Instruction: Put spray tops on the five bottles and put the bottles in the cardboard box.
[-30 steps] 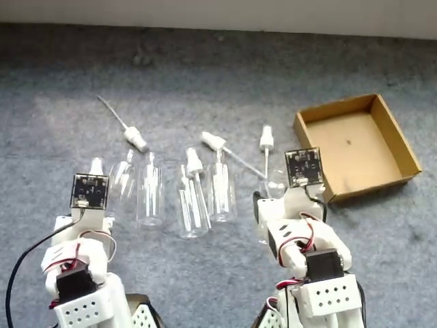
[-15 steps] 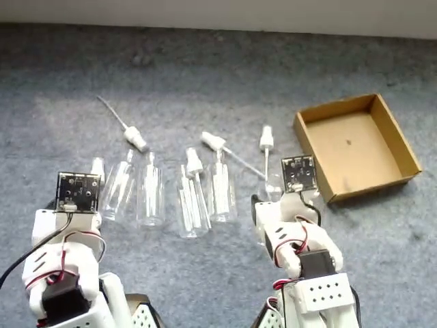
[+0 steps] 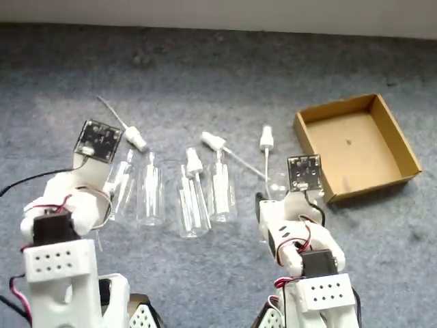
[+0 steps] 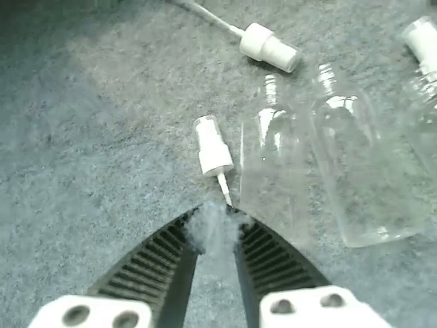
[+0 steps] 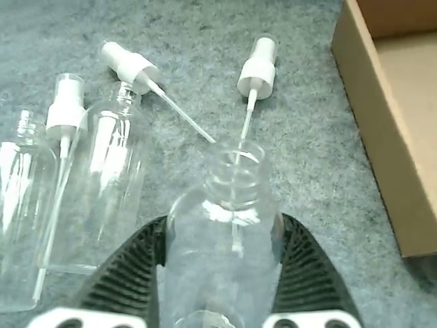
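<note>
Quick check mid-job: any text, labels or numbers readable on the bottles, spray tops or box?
None readable.
The clear bottles, white spray tops and cardboard box are unmarked.
Any marks on the small boards at the wrists are too small to read.

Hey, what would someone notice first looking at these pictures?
The right gripper holds an uncapped clear plastic bottle in its jaws, beside the open brown cardboard box. Four more clear bottles lie in a row on the grey carpet between the arms, with white spray tops scattered among them.
</note>
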{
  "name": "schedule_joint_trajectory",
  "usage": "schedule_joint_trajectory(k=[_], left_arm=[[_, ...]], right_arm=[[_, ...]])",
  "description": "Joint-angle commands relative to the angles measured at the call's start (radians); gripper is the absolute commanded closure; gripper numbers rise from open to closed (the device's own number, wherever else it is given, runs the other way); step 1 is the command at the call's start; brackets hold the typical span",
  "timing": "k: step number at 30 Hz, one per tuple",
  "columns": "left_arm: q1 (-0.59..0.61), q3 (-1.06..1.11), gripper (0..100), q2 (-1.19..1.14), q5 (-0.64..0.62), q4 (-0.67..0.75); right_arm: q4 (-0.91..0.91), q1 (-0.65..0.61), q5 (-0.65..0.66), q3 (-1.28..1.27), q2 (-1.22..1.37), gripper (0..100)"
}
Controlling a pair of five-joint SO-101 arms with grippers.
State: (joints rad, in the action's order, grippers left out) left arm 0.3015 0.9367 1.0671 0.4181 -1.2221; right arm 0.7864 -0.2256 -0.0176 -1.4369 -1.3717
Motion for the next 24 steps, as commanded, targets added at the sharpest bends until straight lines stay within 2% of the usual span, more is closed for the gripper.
schedule_joint_trajectory(k=[1, 5, 9, 14, 22, 24], left_arm=[[-0.163, -0.17, 99, -0.228, 0.008, 0.023], [-0.266, -0.289, 99, -0.412, 0.008, 0.023], [-0.314, -0.423, 97, -0.581, 0.008, 0.023], [-0.295, -0.604, 86, -0.774, 0.008, 0.028], [-0.203, -0.918, 85, -1.121, 0.005, 0.025], [-0.183, -0.99, 85, -1.219, -0.051, 0.025]], right_arm=[[-0.021, 0.021, -0.011, 0.01, -0.015, 96.1], [-0.021, 0.021, -0.011, 0.008, -0.015, 96.1], [-0.022, 0.021, -0.006, 0.007, -0.015, 96.1], [-0.022, 0.021, -0.006, 0.007, -0.015, 96.1], [-0.024, 0.018, -0.006, 0.007, -0.015, 96.1], [-0.024, 0.016, -0.006, 0.005, -0.015, 96.1]])
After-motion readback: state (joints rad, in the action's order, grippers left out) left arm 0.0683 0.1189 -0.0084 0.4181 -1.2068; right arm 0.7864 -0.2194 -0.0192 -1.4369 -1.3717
